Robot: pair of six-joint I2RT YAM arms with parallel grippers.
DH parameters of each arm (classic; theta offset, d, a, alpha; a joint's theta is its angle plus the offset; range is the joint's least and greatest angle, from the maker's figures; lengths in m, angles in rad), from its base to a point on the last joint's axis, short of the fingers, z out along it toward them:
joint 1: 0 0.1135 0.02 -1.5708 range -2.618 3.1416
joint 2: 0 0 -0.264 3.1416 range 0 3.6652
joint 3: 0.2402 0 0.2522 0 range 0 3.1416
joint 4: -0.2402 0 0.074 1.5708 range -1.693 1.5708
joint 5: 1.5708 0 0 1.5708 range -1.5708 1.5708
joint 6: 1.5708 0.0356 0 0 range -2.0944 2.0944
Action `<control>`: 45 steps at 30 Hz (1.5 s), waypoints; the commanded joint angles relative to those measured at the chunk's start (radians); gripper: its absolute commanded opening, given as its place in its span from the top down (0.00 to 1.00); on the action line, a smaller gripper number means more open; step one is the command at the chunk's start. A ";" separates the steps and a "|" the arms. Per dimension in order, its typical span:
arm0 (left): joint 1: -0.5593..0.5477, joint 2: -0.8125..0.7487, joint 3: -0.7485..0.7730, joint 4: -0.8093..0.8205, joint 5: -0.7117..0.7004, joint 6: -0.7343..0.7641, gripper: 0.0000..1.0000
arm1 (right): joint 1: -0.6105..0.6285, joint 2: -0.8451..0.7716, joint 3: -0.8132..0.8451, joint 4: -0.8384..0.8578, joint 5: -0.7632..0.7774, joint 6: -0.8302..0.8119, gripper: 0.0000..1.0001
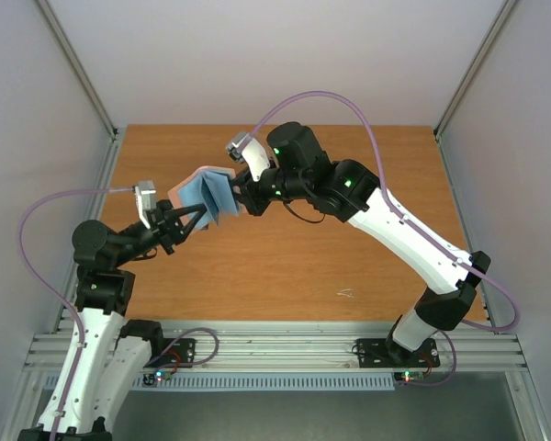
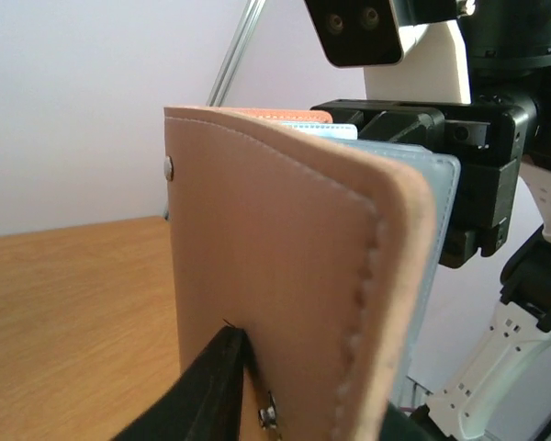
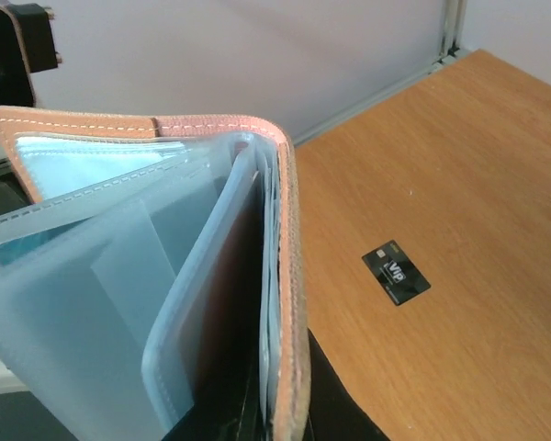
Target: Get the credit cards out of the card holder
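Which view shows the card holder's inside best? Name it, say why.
Right wrist: the card holder fills the left half of the frame, its translucent blue sleeves fanned open. Top external shows it small and distant. Left wrist shows mostly its taupe outer cover.

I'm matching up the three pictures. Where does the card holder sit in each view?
Top external: card holder left of centre, raised over the wooden table.
Left wrist: card holder fills the centre, taupe outside showing.
Right wrist: card holder at left, blue inside showing.
Shared landmark: the wooden table.
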 commanded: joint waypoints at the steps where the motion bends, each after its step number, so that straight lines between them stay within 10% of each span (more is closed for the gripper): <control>1: -0.003 -0.016 -0.002 0.037 -0.006 0.000 0.67 | 0.002 -0.018 0.006 0.023 -0.011 0.000 0.99; 6: -0.003 -0.017 -0.008 0.033 -0.011 0.001 0.41 | 0.002 -0.011 0.024 0.007 0.027 0.033 0.99; 23: -0.003 -0.017 0.001 0.084 0.028 -0.017 0.36 | -0.014 -0.017 0.041 -0.010 0.019 0.014 0.99; 31: -0.003 -0.016 0.004 0.096 0.040 -0.002 0.71 | -0.017 -0.024 0.032 0.003 -0.021 0.011 0.99; 45: -0.003 -0.017 0.007 0.165 0.088 -0.066 1.00 | -0.131 -0.068 -0.083 0.119 -0.272 0.094 0.98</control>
